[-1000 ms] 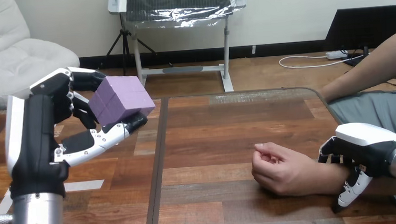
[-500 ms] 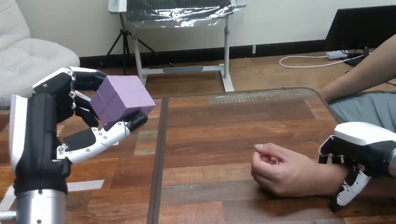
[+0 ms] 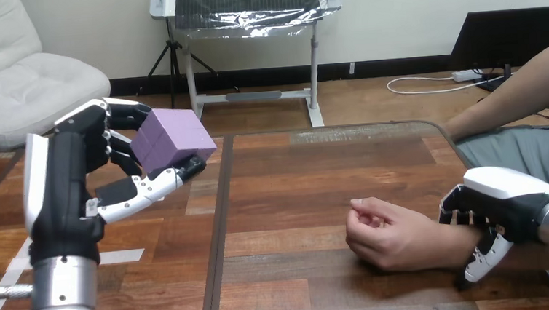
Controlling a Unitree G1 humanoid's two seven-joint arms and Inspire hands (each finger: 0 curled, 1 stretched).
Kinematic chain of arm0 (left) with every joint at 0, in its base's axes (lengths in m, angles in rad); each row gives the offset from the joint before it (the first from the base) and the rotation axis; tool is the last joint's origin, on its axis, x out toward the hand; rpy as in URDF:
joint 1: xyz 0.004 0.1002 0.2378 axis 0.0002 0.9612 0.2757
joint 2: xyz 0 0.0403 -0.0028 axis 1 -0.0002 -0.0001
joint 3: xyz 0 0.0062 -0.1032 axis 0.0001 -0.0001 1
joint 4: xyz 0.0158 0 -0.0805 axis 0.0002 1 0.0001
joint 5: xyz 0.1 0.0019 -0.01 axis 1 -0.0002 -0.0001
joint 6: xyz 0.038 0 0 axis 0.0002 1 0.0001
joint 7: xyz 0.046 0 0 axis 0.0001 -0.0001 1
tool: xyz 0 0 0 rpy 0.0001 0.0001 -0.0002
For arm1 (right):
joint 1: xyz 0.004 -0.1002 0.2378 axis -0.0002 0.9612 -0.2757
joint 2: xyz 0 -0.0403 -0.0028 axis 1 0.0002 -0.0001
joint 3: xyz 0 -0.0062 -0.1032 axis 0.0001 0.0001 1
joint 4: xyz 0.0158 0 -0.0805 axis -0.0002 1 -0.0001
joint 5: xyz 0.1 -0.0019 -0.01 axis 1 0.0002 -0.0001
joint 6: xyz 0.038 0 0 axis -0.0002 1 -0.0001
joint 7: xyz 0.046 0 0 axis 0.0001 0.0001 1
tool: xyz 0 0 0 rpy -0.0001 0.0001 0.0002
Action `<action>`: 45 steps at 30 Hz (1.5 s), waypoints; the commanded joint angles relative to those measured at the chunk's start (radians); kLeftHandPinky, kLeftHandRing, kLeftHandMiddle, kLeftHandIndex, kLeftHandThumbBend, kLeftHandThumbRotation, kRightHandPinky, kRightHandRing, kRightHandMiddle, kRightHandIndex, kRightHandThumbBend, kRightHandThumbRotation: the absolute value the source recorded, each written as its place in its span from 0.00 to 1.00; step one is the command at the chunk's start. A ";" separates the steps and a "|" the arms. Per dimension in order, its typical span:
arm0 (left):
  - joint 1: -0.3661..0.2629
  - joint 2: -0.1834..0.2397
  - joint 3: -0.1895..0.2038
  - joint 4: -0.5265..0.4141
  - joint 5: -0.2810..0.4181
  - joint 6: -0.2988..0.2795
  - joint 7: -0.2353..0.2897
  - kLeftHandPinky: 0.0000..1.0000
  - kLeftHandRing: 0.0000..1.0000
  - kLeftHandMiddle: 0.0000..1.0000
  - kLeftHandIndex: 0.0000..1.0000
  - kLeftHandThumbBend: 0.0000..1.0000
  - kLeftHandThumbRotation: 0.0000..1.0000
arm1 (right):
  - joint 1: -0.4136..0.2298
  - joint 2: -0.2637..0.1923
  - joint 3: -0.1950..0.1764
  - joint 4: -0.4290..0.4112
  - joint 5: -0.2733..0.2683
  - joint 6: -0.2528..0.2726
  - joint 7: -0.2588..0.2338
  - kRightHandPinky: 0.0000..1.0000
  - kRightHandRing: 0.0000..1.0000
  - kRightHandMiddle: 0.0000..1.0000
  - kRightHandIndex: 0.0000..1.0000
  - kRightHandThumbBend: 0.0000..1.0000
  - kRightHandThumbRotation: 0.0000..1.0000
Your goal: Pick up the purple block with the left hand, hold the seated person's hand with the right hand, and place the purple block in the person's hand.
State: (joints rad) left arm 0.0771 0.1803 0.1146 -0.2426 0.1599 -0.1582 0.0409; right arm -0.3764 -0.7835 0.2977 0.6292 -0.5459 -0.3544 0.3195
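As left robot hand (image 3: 66, 185) grips purple block (image 3: 173, 137), right robot hand (image 3: 507, 198) clasps wrist (image 3: 447, 243).

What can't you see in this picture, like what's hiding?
Head view:
- Purple block: its back and underside, hidden by the left hand's fingers and thumb.
- The person's hand: its palm, hidden by its own curled fingers.
- The person's wrist: mostly covered by the right hand.

**A:** what's the room like on your feed?

**B:** pretty plain from where I sit. Wooden table (image 3: 318, 188) up front, white wall (image 3: 393, 15), wood floor (image 3: 370, 101), white cushioned chair (image 3: 25, 77) at left, foil-covered panel (image 3: 246, 4) on a metal stand (image 3: 315, 72) mid-back.
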 commanded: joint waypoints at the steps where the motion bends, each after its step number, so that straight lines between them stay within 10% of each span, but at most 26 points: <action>1: -0.101 0.002 -0.016 0.056 -0.013 -0.028 -0.009 0.28 0.35 0.40 0.42 0.55 0.00 | 0.047 0.055 0.006 -0.011 0.042 -0.012 0.023 0.29 0.36 0.46 0.54 0.87 0.00; 45: -0.389 0.015 -0.074 0.602 0.017 -0.133 -0.029 0.31 0.38 0.43 0.45 0.62 0.00 | 0.058 0.039 -0.105 -0.252 0.181 0.020 0.113 0.40 0.45 0.50 0.53 0.88 0.03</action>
State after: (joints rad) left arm -0.2031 0.1904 0.0498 0.3220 0.1774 -0.2581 0.0023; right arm -0.3525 -0.7863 0.1784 0.4000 -0.3827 -0.3515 0.4108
